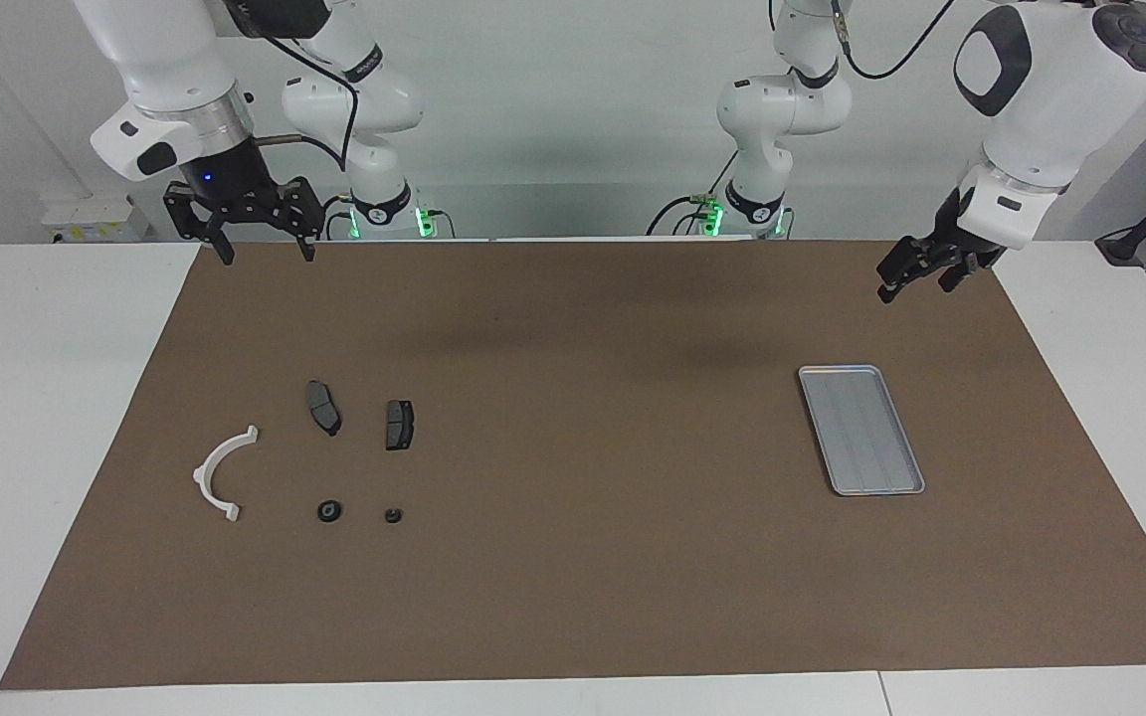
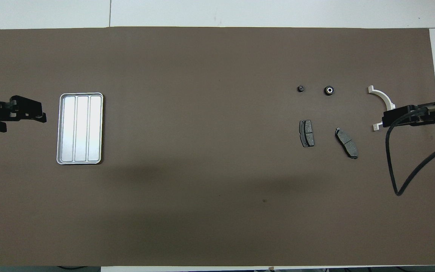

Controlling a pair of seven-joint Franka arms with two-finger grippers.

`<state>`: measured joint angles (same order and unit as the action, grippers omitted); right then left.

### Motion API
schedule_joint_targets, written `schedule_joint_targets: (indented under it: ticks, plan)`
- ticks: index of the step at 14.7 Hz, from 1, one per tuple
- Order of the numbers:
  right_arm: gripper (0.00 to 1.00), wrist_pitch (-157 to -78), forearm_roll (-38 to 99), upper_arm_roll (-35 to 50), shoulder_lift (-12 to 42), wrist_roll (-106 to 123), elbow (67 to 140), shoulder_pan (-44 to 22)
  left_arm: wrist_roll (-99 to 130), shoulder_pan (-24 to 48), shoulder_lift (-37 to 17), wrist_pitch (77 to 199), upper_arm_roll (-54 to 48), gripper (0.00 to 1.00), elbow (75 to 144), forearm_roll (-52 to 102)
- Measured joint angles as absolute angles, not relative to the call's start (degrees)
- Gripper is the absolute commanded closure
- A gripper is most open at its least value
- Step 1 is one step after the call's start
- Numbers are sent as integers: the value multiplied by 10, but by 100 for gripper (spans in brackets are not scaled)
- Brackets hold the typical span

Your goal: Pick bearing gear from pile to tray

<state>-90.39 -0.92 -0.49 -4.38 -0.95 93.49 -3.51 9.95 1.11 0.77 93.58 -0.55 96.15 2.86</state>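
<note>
Both hands are hanging raised over the counter's robot-side corners: right hand (image 1: 257, 239) spread wide, left hand (image 1: 926, 273) too; bearing gear (image 1: 329, 511) is lying apart from the tray (image 1: 837, 378).

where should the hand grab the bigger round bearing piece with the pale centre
Take the bearing gear across its outer rim, coming straight down from above: it lies flat on the mat, low and round, with bare mat all around it. The right hand, fingers open, is on its end of the table.

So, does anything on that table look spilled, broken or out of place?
Nothing stands out. The flat silver metal tray sits empty, and the dark grey brake pads, white half-ring bracket and small black round pieces lie apart, intact, on the brown mat.
</note>
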Motion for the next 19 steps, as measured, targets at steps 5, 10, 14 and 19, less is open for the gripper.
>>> schedule_joint_targets:
  ticks: [5, 10, 14, 19]
  plan:
    - [0, -904, -9, -5, -45, -10, 935, -35, 100, 11, 8, 936, -6, 0, 961, 29]
    - [0, -904, -9, -3, -50, -10, 934, -35, 100, 11, 8, 936, -6, 0, 961, 29]
    - [0, -903, -9, -3, -55, -10, 934, -35, 100, 11, 8, 936, -6, 0, 961, 29]
    - [0, -902, -9, -2, -56, -10, 934, -36, 100, 11, 8, 936, -6, 0, 961, 29]
